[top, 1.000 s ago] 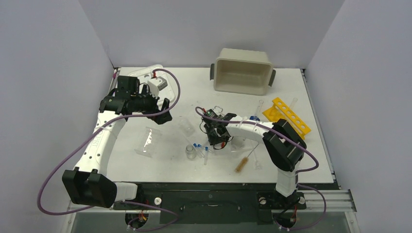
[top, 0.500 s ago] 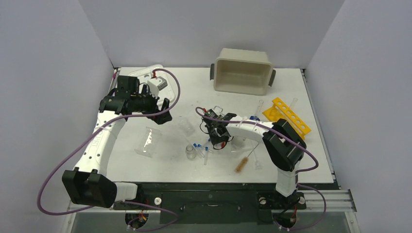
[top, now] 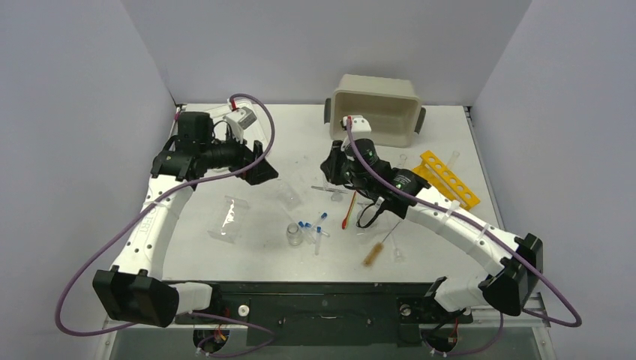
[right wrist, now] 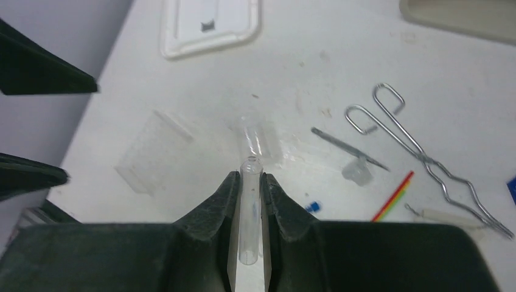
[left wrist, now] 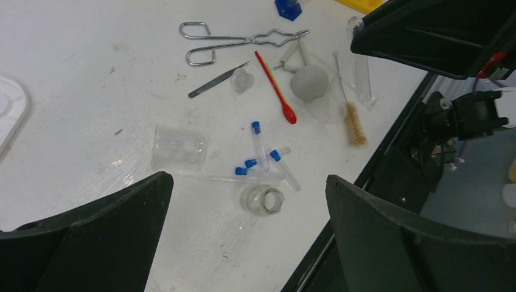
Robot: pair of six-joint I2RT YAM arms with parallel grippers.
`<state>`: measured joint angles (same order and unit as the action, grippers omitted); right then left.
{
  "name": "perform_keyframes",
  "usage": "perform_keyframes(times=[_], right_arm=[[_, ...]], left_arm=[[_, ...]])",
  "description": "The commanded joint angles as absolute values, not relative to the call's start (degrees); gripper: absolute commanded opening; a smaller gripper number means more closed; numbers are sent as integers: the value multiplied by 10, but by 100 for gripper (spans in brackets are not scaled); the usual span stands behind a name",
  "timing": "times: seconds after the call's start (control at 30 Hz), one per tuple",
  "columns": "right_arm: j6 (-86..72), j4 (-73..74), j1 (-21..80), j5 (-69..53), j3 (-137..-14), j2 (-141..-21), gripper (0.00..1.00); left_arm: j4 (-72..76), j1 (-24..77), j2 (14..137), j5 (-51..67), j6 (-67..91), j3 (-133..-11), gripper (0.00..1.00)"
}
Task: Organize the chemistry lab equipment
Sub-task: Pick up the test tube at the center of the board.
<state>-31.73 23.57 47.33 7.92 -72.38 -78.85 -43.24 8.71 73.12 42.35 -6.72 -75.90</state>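
1. Right wrist cam shows the right gripper [right wrist: 251, 176] clamped on a clear tube [right wrist: 250, 210] above the tabletop [right wrist: 304, 36]; overhead hides that tube.
2. Left wrist cam: left gripper [left wrist: 246, 182] wide open, forceps [left wrist: 258, 39] at 12 o'clock from blue-capped tubes [left wrist: 260, 146].

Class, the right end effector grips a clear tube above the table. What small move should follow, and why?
Probably swing the right end effector toward the left gripper to hand over the tube: its tube is clamped clear of the table, and the left gripper is wide open.

No legible txt or labels, faint marking on left arm [top: 152, 217], maybe lettering
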Motion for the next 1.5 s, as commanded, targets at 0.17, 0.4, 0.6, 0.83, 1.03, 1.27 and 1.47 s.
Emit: perform_keyframes(times=[0.17,0.4,0.6,0.83,1.03,1.27,1.47], right_arm=[[-375,29,541,159,-764,-778,0],[-407,-30,559,169,-770,-800,0],[-423,-37,561,158,-778,-815,0],[-428,-45,560,151,-772,-810,0],[-429,-37,561,147,-768,-812,0],[-445,31,534,103,-812,-826,9],[-466,162,435,-103,-909,-853,50]], left_arm=[[-284,112,706,534,70,-776,97],[-280,145,720,530,74,-776,97],[-284,177,729,520,57,-775,88],[-286,183,739,510,38,-777,56],[-292,183,743,500,22,-786,12],[-324,183,743,475,-30,-792,0],[-377,183,734,456,-106,-794,0]])
